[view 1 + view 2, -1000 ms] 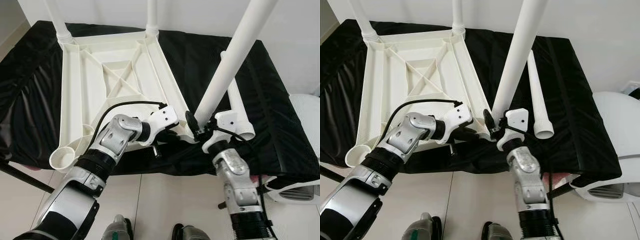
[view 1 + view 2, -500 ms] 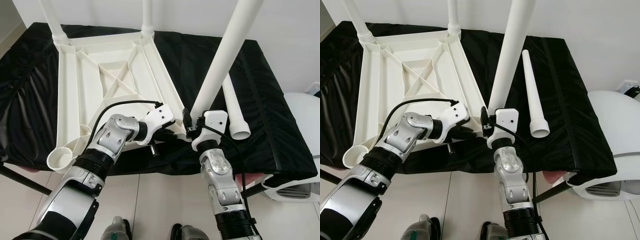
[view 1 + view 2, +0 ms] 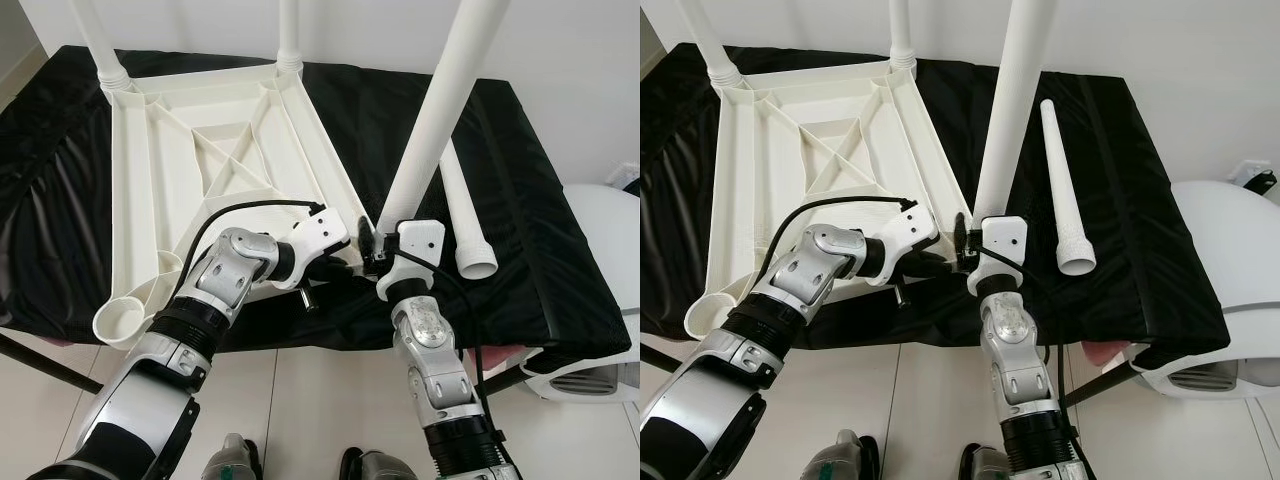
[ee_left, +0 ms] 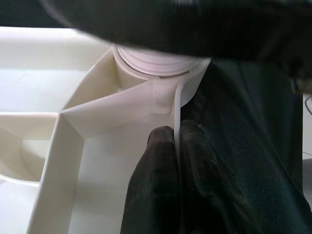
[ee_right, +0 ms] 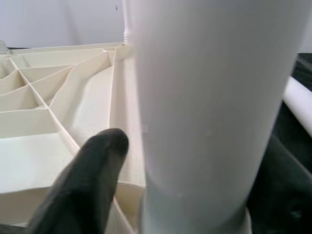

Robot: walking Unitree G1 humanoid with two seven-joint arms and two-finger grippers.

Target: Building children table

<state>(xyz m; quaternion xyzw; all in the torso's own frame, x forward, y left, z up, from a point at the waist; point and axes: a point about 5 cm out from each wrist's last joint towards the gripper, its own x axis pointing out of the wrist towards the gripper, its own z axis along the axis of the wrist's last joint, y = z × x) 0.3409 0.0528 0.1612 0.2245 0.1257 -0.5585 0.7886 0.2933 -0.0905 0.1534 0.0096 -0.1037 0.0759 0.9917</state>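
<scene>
The white plastic children's table (image 3: 210, 150) lies upside down on a desk draped in black cloth (image 3: 520, 200), its ribbed underside facing up. Two legs (image 3: 288, 30) already stand upright in the far corner sockets. The near left corner socket (image 3: 122, 320) is an open ring with no leg in it.

The left hand (image 4: 178, 146) is at the near right corner of the table. Its two black fingers (image 4: 156, 185) are closed narrow on the thin rim wall of the table, one finger on each side of the wall, just beside the corner socket.

The right hand (image 3: 378, 252) sits at the same corner, directly beside the left hand. Its open fingers stand around the base of a third leg (image 3: 440, 110), which rises from that corner socket and tilts slightly to the right. In the right wrist view, one black finger (image 5: 87, 180) stands to the left of the leg, with a gap between them; the other finger shows in part at the right of the leg. The lower end of the leg meets the socket collar, but how far it is seated cannot be determined.

A fourth leg (image 3: 1065, 190) lies flat on the black cloth to the right of the table, open wide end toward the near edge, apart from both hands.

A white rounded appliance (image 3: 1230, 290) stands on the floor to the right of the desk.
</scene>
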